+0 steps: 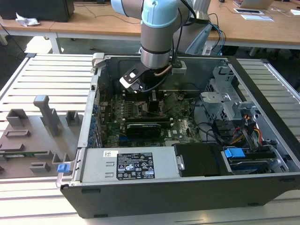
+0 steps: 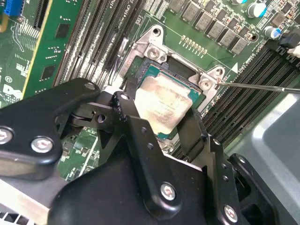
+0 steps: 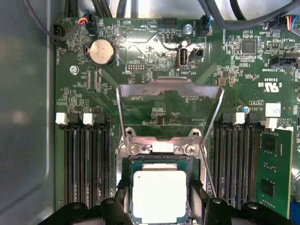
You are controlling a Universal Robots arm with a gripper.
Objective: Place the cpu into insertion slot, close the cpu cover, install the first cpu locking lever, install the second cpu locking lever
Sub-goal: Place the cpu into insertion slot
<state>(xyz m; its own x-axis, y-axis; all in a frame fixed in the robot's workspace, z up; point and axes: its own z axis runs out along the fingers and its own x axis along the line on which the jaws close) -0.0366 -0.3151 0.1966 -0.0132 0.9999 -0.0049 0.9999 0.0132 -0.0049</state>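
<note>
Our hand (image 2: 159,114) straddles the socketed cpu (image 2: 164,103), wide open, gripping nothing; the cpu cover (image 3: 168,85) stands raised just beyond.

— Can't see the near edge of the cpu (image 3: 159,195) in the first wrist view: covered by the black body of the end effector (image 3: 161,208), then cut by the frame.

— Same trouble in the second wrist view, with one corner tucked under those black links. Can't follow the thin metal rod (image 2: 262,86) either; runs off the edge.

— And in the exterior view?

— Blocked at the socket by the arm (image 1: 157,42). Too small there to tell cpu from motherboard (image 1: 117,119). Cropped, too, at the slatted surface (image 1: 47,75) on both sides.
</note>
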